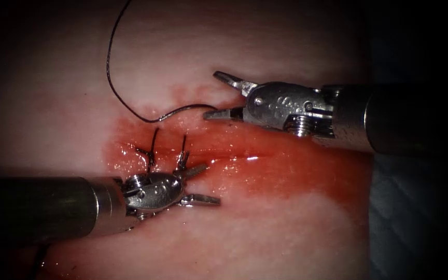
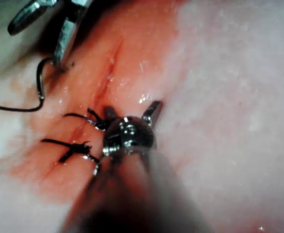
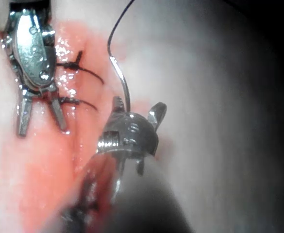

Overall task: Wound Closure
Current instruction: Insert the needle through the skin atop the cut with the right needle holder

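Above the cut (image 1: 245,155), the needle (image 1: 182,110) lies on the tissue (image 1: 286,46) touching the spread, empty right gripper (image 1: 219,96); left gripper (image 1: 203,184) likewise spread (empty). Grasp it squarely.

The endoscope view is brightest at centre, on the tissue (image 1: 182,62); its corners and right edge fall to black. Glare glints on the wet red fluid (image 1: 252,157), the left tool (image 1: 212,183) and the right tool (image 1: 211,95).
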Robot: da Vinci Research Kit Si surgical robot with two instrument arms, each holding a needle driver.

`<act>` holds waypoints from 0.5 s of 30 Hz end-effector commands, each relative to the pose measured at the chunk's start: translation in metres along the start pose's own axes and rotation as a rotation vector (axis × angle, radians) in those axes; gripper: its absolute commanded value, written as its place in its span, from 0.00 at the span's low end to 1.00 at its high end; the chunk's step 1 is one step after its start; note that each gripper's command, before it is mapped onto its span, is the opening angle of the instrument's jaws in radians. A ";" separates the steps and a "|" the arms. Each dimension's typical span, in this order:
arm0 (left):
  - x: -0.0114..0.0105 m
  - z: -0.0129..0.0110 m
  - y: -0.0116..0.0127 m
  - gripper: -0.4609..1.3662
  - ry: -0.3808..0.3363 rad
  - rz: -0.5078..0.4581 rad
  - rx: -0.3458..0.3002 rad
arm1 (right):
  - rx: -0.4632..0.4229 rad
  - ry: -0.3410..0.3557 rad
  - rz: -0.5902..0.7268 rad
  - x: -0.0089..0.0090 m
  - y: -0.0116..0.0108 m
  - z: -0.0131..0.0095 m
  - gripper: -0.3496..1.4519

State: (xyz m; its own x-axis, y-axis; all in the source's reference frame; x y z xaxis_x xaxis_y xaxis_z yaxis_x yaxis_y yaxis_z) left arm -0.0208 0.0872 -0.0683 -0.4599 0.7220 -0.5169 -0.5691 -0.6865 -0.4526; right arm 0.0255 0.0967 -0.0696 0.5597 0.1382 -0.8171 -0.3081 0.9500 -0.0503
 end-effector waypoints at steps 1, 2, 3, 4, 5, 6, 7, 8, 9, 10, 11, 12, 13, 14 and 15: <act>0.0000 0.0000 0.0000 0.63 0.000 0.000 0.005 | -0.001 -0.003 -0.027 0.0002 0.0000 0.0002 0.86; 0.0000 0.0000 0.0000 0.63 0.000 0.000 0.005 | -0.003 -0.002 -0.044 0.0003 -0.0002 0.0002 0.85; 0.0000 0.0000 0.0000 0.63 0.000 0.000 0.005 | -0.003 -0.004 -0.080 0.0004 -0.0003 0.0003 0.86; 0.0000 0.0000 0.0000 0.63 0.000 0.000 0.005 | -0.006 -0.008 -0.103 0.0005 -0.0005 0.0005 0.87; 0.0000 0.0000 0.0000 0.63 0.000 0.000 0.005 | -0.006 -0.010 -0.127 0.0006 -0.0006 0.0005 0.87; 0.0000 0.0000 0.0000 0.63 0.000 0.000 0.005 | -0.008 -0.013 -0.144 0.0007 -0.0007 0.0006 0.87; 0.0000 0.0000 0.0000 0.63 0.000 0.000 0.005 | -0.012 -0.018 -0.165 0.0008 -0.0009 0.0008 0.88; 0.0000 0.0000 0.0000 0.63 0.000 0.000 0.005 | -0.015 -0.022 -0.181 0.0009 -0.0010 0.0009 0.88; 0.0000 0.0000 0.0000 0.63 0.000 0.000 0.005 | -0.020 -0.028 -0.198 0.0010 -0.0011 0.0010 0.88; 0.0000 0.0000 0.0000 0.63 0.000 0.000 0.005 | -0.026 -0.032 -0.219 0.0012 -0.0013 0.0011 0.88; 0.0000 0.0000 0.0000 0.63 0.000 0.000 0.005 | -0.045 -0.040 -0.247 0.0016 -0.0017 0.0013 0.88; 0.0000 0.0000 0.0000 0.63 0.000 0.000 0.005 | -0.053 -0.051 -0.273 0.0019 -0.0020 0.0015 0.88; 0.0000 0.0000 0.0000 0.63 0.000 0.000 0.005 | -0.057 -0.057 -0.288 0.0020 -0.0022 0.0016 0.88; 0.0000 0.0000 0.0000 0.63 0.000 0.000 0.005 | -0.065 -0.066 -0.302 0.0023 -0.0025 0.0018 0.87; 0.0000 0.0000 0.0000 0.63 0.000 0.000 0.005 | -0.069 -0.072 -0.312 0.0024 -0.0026 0.0018 0.87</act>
State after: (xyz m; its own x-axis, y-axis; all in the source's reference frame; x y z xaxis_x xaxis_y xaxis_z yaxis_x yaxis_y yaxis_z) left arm -0.0208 0.0872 -0.0683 -0.4599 0.7219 -0.5171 -0.5689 -0.6867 -0.4526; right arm 0.0293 0.0948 -0.0703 0.6951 -0.1427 -0.7046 -0.1612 0.9242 -0.3463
